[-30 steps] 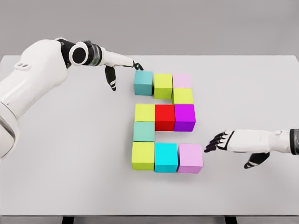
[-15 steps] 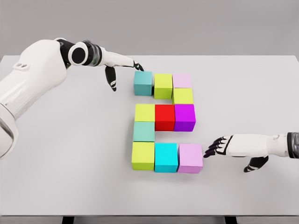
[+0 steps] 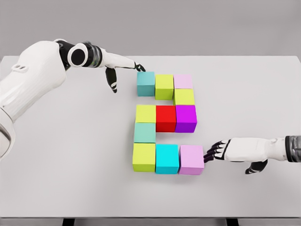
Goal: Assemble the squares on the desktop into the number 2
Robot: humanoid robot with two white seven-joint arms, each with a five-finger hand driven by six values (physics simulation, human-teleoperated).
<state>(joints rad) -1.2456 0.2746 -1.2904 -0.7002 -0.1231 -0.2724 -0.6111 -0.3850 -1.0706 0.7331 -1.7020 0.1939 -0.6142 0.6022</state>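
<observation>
Coloured cubes lie on the white table (image 3: 70, 155) in the shape of a 2. The top row has a teal cube (image 3: 146, 84), a lime cube (image 3: 164, 86) and a pale pink cube (image 3: 183, 81). Below come a yellow-green cube (image 3: 184, 97), a purple cube (image 3: 186, 118), a red cube (image 3: 165, 118) and a lime cube (image 3: 146, 114). A teal cube (image 3: 144, 133) leads down to the bottom row of a lime cube (image 3: 144, 157), a cyan cube (image 3: 167, 158) and a pink cube (image 3: 192, 159). My left hand (image 3: 126, 70) is open, with fingertips against the top teal cube's left side. My right hand (image 3: 221, 151) is open, with fingertips touching the pink cube's right side.
The table's front edge (image 3: 150, 217) runs along the bottom of the view. Bare tabletop spreads left and right of the cubes.
My right hand has slid left until its fingertips reach the bottom pink cube. The top teal cube has shifted slightly right against the lime cube under my left hand.
</observation>
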